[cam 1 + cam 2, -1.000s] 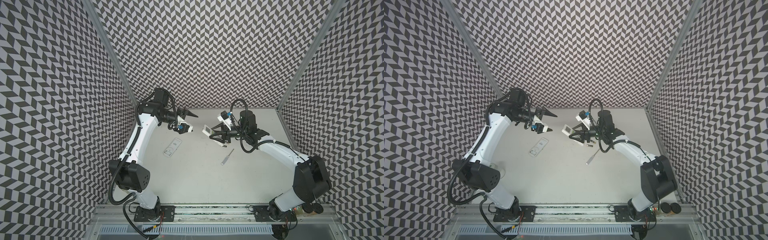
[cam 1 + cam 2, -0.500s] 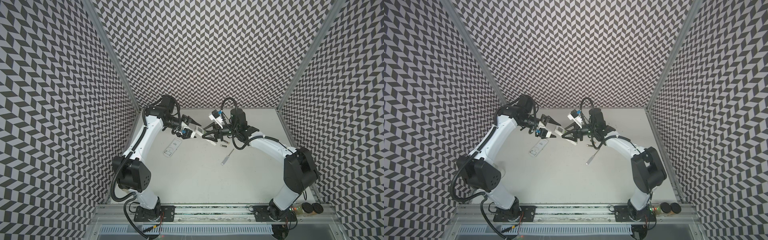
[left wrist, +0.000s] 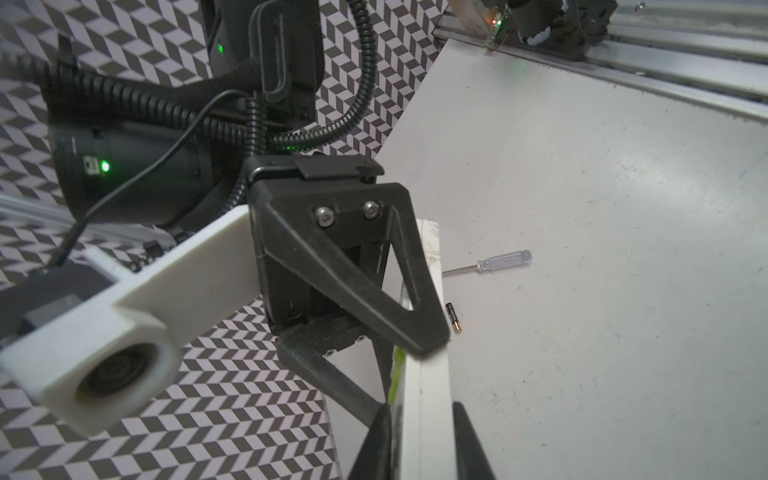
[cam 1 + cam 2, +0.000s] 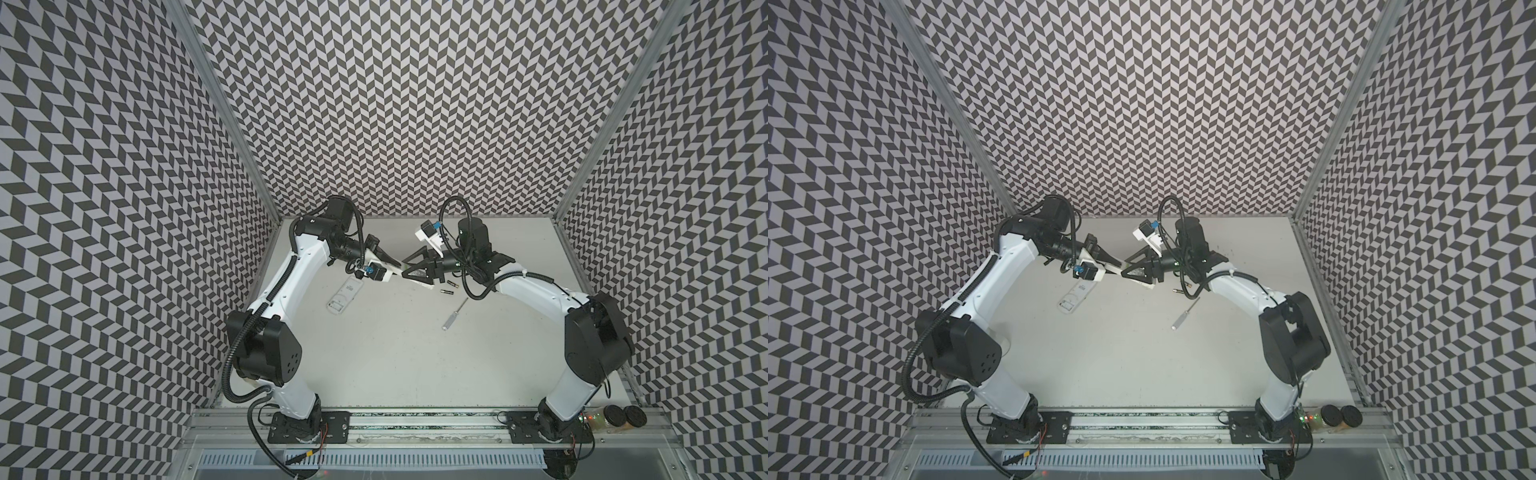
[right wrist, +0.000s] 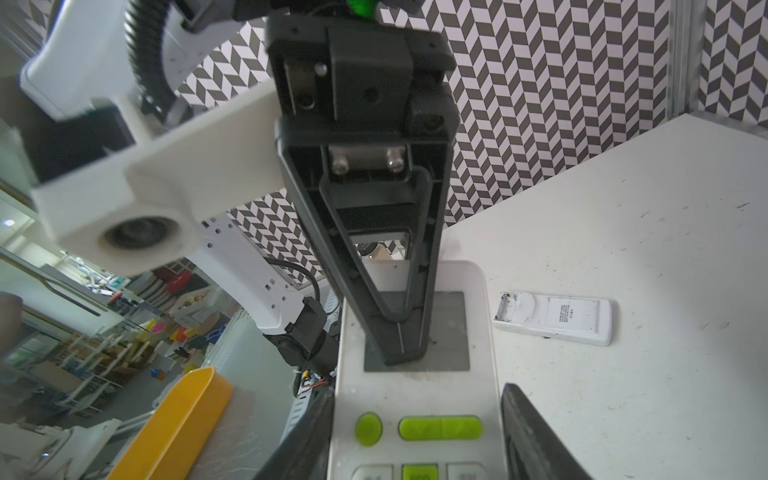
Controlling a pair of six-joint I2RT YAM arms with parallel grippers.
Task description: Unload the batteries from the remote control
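Left gripper (image 3: 417, 419) and right gripper (image 5: 417, 399) both clamped on the remote control (image 5: 482, 332), mid-scene.
Left pinches the display end; right spans the width. Two batteries (image 4: 446, 291) lie on the table (image 4: 395, 353) just right, far of the screwdriver (image 4: 453, 313). I judge them light, smooth, apt to roll: I would pinch mid-barrel.

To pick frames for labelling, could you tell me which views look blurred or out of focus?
Both top views: sharp, evenly lit, batteries tiny. Left wrist: screwdriver crisp, nearby camera mount soft. Right wrist: remote clear, background room blurred.
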